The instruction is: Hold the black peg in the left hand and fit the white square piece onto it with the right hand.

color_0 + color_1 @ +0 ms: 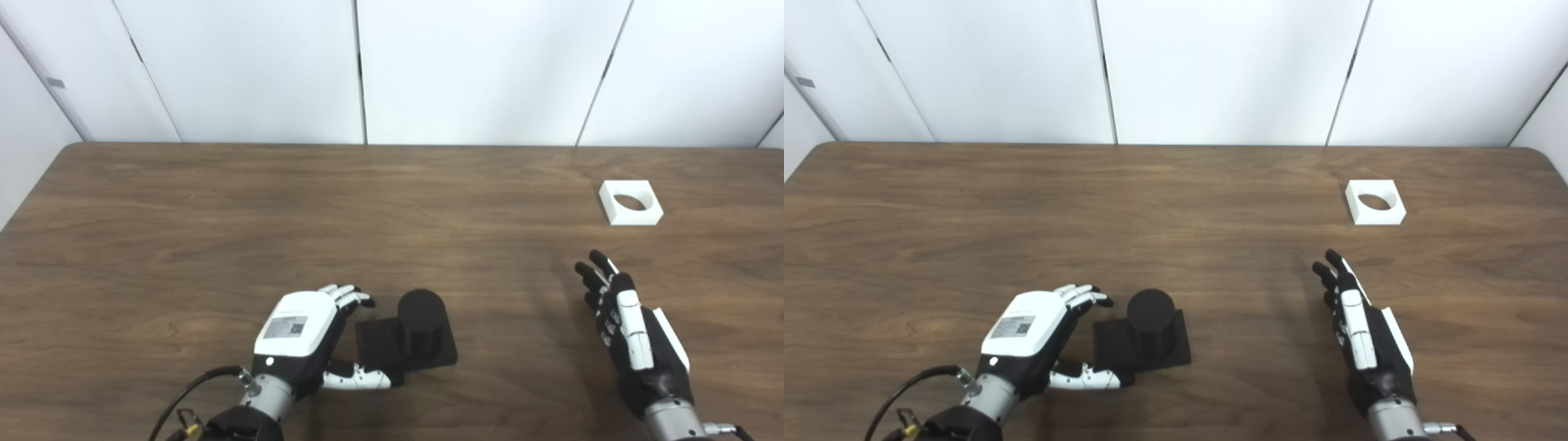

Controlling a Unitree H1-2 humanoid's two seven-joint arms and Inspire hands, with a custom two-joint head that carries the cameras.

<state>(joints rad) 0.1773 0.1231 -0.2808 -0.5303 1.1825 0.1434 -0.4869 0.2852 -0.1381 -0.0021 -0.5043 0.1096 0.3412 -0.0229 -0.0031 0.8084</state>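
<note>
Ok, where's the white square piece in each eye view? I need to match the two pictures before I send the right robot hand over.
Left eye view: the white square piece lies far right on the table, beyond the right robot hand.
Right eye view: the same piece sits a little further in from the right edge, again beyond that hand.
Shared landmark: the black peg on its square base, near centre-bottom beside the left robot hand.

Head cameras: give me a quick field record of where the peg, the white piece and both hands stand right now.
black peg: upright on its square base, near table edge, not lifted
white square piece: flat on table, far right, hole up, untouched
left hand: open, fingers and thumb around the base's left side, grip not closed
right hand: open, empty, short of the white piece
</note>
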